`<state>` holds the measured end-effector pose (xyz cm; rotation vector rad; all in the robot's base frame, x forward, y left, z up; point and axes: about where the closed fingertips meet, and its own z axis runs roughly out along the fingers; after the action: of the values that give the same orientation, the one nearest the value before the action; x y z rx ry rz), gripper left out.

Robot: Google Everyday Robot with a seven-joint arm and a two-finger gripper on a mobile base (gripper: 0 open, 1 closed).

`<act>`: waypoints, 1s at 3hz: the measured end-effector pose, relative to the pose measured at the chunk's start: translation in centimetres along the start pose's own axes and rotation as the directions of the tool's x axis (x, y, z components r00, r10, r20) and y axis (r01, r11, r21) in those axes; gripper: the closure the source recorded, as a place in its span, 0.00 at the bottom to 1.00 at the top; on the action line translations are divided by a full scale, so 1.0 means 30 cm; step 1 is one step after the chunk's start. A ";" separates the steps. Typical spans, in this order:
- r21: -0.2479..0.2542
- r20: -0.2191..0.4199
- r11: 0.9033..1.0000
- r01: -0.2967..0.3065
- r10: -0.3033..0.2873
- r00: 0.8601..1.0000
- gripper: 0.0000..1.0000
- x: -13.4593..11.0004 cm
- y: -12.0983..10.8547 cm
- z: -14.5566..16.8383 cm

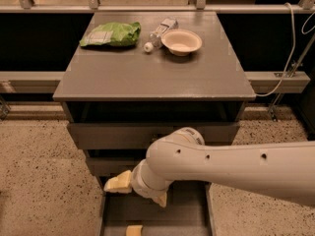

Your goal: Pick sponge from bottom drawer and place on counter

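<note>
The sponge (134, 230), a small pale-yellow block, lies on the floor of the open bottom drawer (189, 213) near its front, at the bottom edge of the camera view. My gripper (136, 194) hangs over the drawer's back left part, above and just behind the sponge, not touching it. Its two pale-yellow padded fingers (117, 183) are spread apart and hold nothing. My white arm reaches in from the right and hides part of the drawer. The grey counter (147, 75) is the cabinet's top, above.
On the counter's far side are a green bag (110, 34), a plastic bottle (160, 29) lying down and a beige bowl (181, 42). Two shallower drawers (108, 134) sit above the bottom one. Speckled floor lies on both sides of the cabinet.
</note>
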<state>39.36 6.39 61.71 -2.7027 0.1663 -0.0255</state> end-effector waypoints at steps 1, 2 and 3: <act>-0.030 0.016 0.999 0.016 -0.016 1.000 0.00 0.012 -0.005 0.029; -0.070 0.076 0.997 0.030 -0.024 0.997 0.00 0.051 0.026 0.230; -0.089 0.141 0.996 0.022 -0.009 0.990 0.00 0.074 0.117 0.485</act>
<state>41.80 9.07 47.01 -2.7832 0.1065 0.1716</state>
